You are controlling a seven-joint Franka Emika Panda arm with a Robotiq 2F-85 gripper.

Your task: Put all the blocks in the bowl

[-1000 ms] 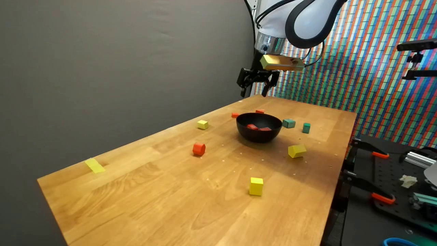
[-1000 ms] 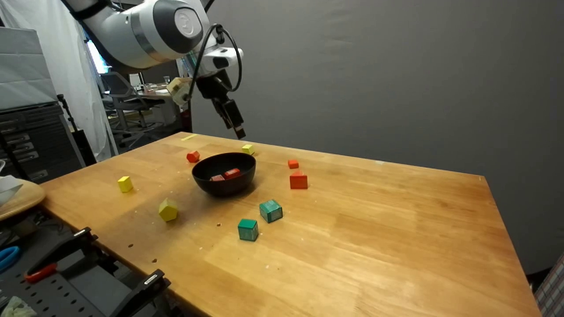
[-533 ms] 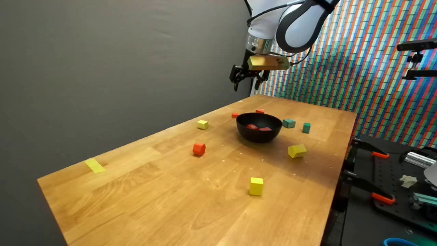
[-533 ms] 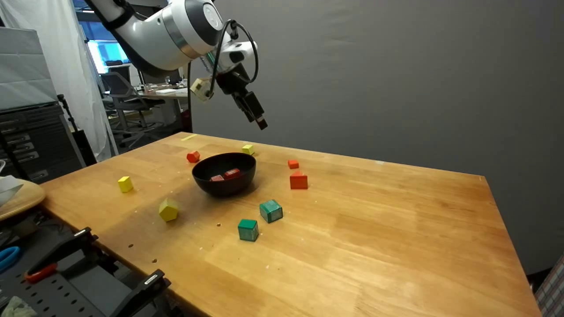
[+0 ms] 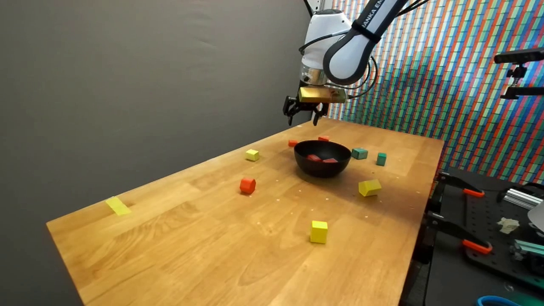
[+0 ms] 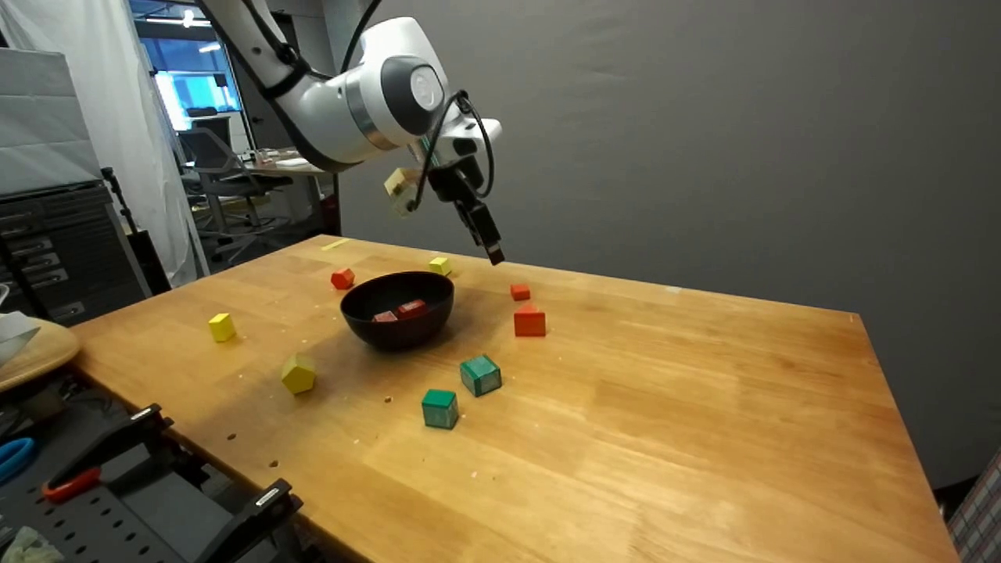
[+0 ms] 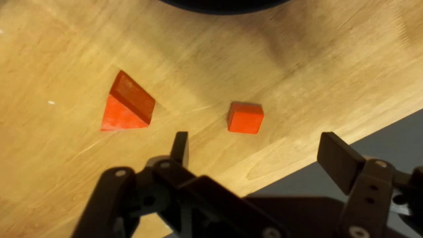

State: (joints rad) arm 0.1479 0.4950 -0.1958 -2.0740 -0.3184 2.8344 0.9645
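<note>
The pincer (image 7: 255, 148) — spread wide, gripping nothing — hangs clear of the small orange block (image 7: 245, 119).

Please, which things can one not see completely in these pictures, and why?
In both exterior views: lower parts of the red blocks inside the bowl, hidden by its near wall.
In an exterior view: the base of the red wedge, hidden by the bowl's rim.
In the wrist view: most of the bowl, cut off by the top edge.
In an exterior view: a blue thing, cut off by the bottom edge.
</note>
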